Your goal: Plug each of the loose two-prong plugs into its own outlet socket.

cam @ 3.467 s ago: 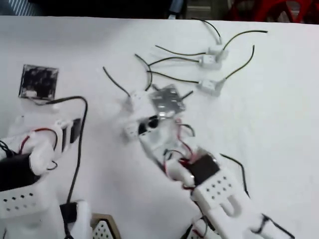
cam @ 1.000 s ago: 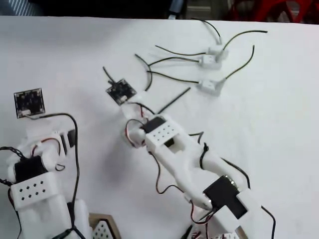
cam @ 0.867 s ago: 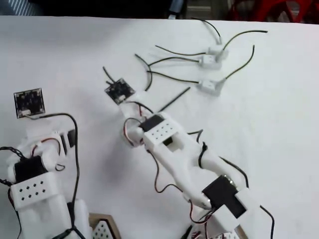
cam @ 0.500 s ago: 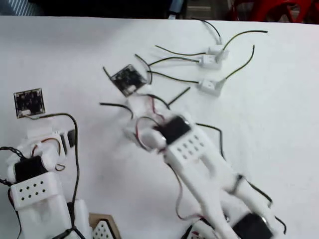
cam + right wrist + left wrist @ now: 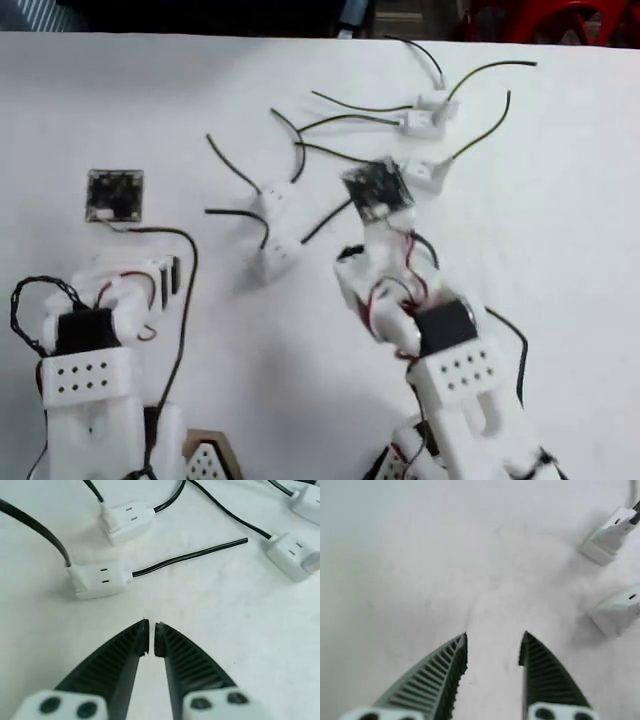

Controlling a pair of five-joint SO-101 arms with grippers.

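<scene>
Two white socket pieces with black wires lie mid-table, one (image 5: 279,200) above the other (image 5: 280,258). The right wrist view shows both slotted faces (image 5: 128,519) (image 5: 101,578). Three more white pieces (image 5: 436,101) (image 5: 417,123) (image 5: 424,173) lie at the back right. My right gripper (image 5: 151,639) is shut on nothing and hovers just short of the mid-table pair. Its arm (image 5: 400,290) stands at centre right. My left gripper (image 5: 493,651) is open and empty over bare table. Two white pieces (image 5: 609,535) (image 5: 620,612) lie off to its side.
Loose black wire ends (image 5: 228,165) curl around the sockets toward the back of the white table (image 5: 560,250). A black cable (image 5: 180,300) runs along the left arm (image 5: 90,370). Dark clutter and a red chair (image 5: 560,20) stand beyond the far edge.
The right arm has swung from over the mid-table pieces to the right and pulled back, uncovering them. The left arm's gripper has shifted to the right and slightly forward.
</scene>
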